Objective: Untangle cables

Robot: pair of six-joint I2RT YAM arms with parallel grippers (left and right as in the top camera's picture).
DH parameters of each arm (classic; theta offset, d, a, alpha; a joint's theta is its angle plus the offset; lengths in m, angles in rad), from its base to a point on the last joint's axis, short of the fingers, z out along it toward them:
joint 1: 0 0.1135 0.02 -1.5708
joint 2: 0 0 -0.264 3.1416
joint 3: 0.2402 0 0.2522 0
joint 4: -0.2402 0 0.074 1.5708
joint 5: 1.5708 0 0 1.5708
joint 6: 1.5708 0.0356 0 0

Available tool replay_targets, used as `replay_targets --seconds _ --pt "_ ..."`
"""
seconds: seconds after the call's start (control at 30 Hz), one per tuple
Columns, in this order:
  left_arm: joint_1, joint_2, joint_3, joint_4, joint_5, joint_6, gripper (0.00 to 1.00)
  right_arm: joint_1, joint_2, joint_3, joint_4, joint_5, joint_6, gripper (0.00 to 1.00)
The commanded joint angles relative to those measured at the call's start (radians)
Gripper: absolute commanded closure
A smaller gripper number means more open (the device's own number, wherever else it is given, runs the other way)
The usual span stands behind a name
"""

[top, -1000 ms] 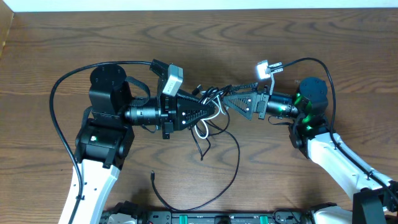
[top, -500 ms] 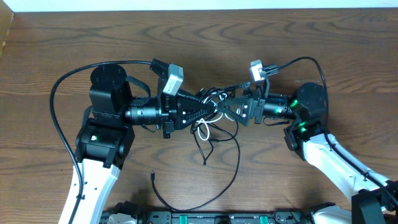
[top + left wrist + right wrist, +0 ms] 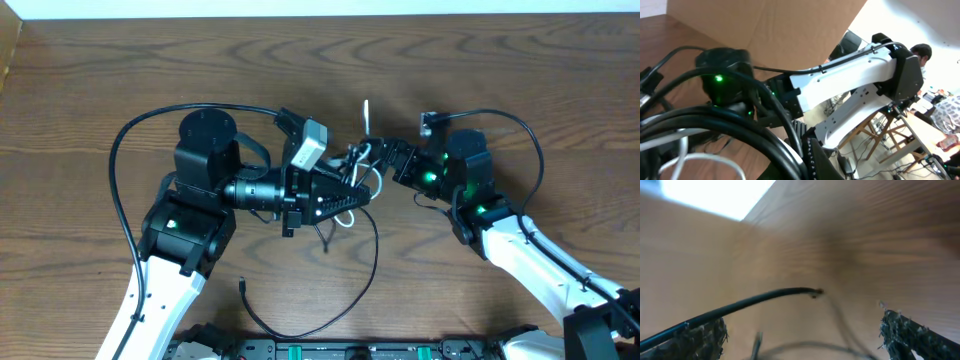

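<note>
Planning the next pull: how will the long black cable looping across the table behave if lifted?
Probably floppy: the long black cable lies in a loose curve. Likely light, since it is thin. Its free plug end would probably trail and swing.

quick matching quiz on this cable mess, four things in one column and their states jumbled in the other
Things:
1. left gripper
2. right gripper
3. white cable
4. loose black plug end

States:
a. lying alone on the table
b. open
c. shut on the cables
d. looped in the bunch at the grippers

Pairs: 1-c, 2-b, 3-d, 4-a
</note>
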Motion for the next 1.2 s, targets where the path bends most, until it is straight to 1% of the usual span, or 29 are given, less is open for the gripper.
replay_targets --seconds 0.0,0.13,0.27,0.3,0.33,0.4,0.47,0.5,0.63,0.67,0.73,0.87,0.93,0.97,1.1,1.17 --pt "-0.003 -0.006 0.025 0.005 0.03 0.017 0.92 0.001 -0.001 0.0 -0.06 0.126 -0.01 0.02" --pt "-0.002 -0.006 0.025 0.005 0.01 0.017 0.92 0.0 -0.002 0.0 -0.066 -0.007 -0.081 0.01" --pt "-0.002 -0.006 0.025 0.005 -0.121 0.017 0.92 0.0 -0.002 0.0 -0.031 -0.283 -0.187 0.01" --pt "-0.002 -0.006 0.025 0.005 -0.168 0.017 0.92 0.001 -0.002 0.0 0.026 -0.406 -0.214 0.01" --pt "-0.002 -0.006 0.025 0.004 -0.202 0.017 0.92 0.0 -0.002 0.0 0.064 -0.465 -0.217 0.01" --pt "-0.002 -0.006 0.025 0.004 -0.277 0.017 0.92 0.001 -0.002 0.0 0.215 -0.63 -0.214 0.01" --pt "-0.002 -0.006 0.025 0.002 -0.33 0.017 0.92 0.001 -0.002 0.0 0.342 -0.701 -0.187 0.01" --pt "-0.002 -0.006 0.025 0.001 -0.356 0.017 0.92 0.001 -0.002 0.0 0.418 -0.711 -0.143 0.01" --pt "-0.002 -0.005 0.025 0.001 -0.365 0.017 0.92 0.001 -0.002 0.0 0.586 -0.692 -0.066 0.01" --pt "-0.004 -0.002 0.025 0.001 -0.364 0.014 0.92 0.001 -0.002 0.0 0.611 -0.661 -0.045 0.01" --pt "-0.021 -0.001 0.025 0.002 -0.364 -0.015 0.92 0.002 -0.001 0.0 0.602 -0.597 -0.039 0.01" --pt "-0.077 -0.001 0.025 0.002 -0.364 -0.04 0.92 0.002 -0.001 0.0 0.483 -0.444 -0.041 0.01" --pt "-0.101 -0.001 0.025 0.002 -0.364 -0.04 0.92 0.002 -0.001 0.0 0.406 -0.361 -0.065 0.01" --pt "-0.112 -0.001 0.025 0.005 -0.364 -0.04 0.92 0.001 -0.001 0.0 0.333 -0.284 -0.069 0.01" --pt "-0.125 -0.001 0.025 0.005 -0.362 -0.04 0.92 0.0 -0.001 0.0 0.165 -0.127 -0.069 0.01" --pt "-0.125 -0.001 0.025 0.005 -0.361 -0.04 0.92 0.0 -0.001 0.0 0.121 -0.085 -0.07 0.01"
